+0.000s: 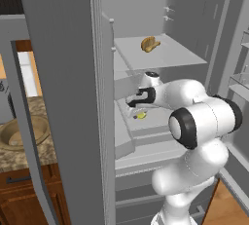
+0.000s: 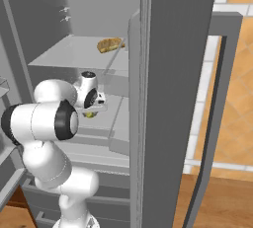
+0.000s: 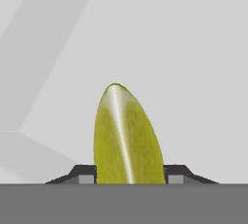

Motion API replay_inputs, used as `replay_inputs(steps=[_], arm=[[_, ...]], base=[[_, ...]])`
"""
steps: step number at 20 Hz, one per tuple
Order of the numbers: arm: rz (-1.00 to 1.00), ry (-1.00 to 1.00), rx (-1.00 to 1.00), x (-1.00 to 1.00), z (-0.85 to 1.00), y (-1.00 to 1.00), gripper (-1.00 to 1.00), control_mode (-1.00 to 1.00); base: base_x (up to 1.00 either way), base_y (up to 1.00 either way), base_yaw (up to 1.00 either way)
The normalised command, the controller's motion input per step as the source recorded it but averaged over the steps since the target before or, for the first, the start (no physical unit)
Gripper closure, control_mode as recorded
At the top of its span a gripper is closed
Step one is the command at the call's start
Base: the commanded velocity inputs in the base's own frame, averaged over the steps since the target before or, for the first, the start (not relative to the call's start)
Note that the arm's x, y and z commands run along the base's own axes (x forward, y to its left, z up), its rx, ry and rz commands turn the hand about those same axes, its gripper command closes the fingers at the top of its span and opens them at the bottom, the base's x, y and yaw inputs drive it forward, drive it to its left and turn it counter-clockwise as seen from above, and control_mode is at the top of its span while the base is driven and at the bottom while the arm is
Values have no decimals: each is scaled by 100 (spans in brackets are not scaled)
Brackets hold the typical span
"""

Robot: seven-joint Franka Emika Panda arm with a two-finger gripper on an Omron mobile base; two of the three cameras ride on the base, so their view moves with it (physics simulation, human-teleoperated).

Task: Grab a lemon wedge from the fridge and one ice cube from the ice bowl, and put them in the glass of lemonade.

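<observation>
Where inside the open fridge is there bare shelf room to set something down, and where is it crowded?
Free: the upper shelf left and front of the bread-like lump. Crowded: the lower shelf, where the tool closes around the lemon wedge with the arm close over it.

Setting: rendered home kitchen | Evidence: tall grey steel fridge [image 1: 63, 97] standing open, pale shelves inside, a bread-like lump [image 1: 150, 44] on the upper shelf | speckled stone counter [image 1: 19, 146] with a round sink basin [image 1: 22, 134] over wooden cabinets | warm wood floor [image 2: 222, 202]
</observation>
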Motion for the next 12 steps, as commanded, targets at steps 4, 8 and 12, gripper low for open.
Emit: replay_inputs(steps=[4, 8, 12], arm=[[0, -9, 1, -96, 19, 0, 100, -100], [-2, 0, 0, -79, 79, -6, 100, -100], [-11, 4, 0, -98, 100, -32, 100, -100]], base=[[0, 0, 0], [0, 0, 0], [0, 0, 0]])
